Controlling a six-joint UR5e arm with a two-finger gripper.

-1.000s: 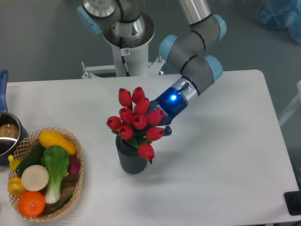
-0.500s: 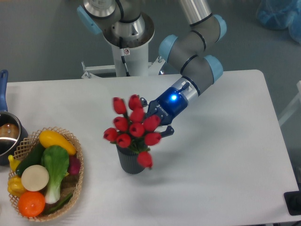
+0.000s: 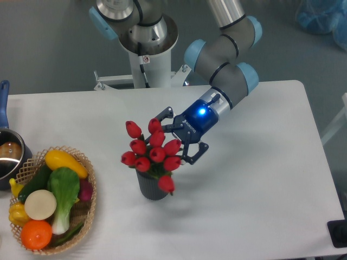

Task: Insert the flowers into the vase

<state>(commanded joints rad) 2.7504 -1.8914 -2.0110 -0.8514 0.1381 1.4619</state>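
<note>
— Biggest first?

— Broad white matte table point(image 3: 260, 206) with rounded corners, smooth and plain. Above it, a jointed arm point(image 3: 225, 65) of grey metal tubes with pale blue plastic caps, reaching down from the upper middle.

— And at the end of it?

— Black two-finger gripper point(image 3: 174, 135) behind a glowing blue ring; fingers point(image 3: 162, 114) spread apart, clamped on nothing, upper one just above the red heads, lower one point(image 3: 198, 153) to their right. Whether touching the buds, cannot tell.

— Left side?

— Round woven wicker basket point(image 3: 91, 187), coarse weave, heaped with glossy toy vegetables point(image 3: 51, 203): yellow, green, white, orange. Behind it, at the frame edge, a shiny metal pot point(image 3: 8, 157) with a blue handle point(image 3: 3, 103), only partly visible.

— Now the task pieces.

— Dark grey, finely ribbed cylindrical vase point(image 3: 152, 187), upright near the table's middle, well apart from the basket. In its mouth, a bunch of red artificial tulip buds point(image 3: 150, 149) on short green stems, smooth oval heads, spreading wider than the vase and leaning slightly left. One bud hanging over the front rim. Stems down inside the mouth, mostly hidden under the heads.
</note>
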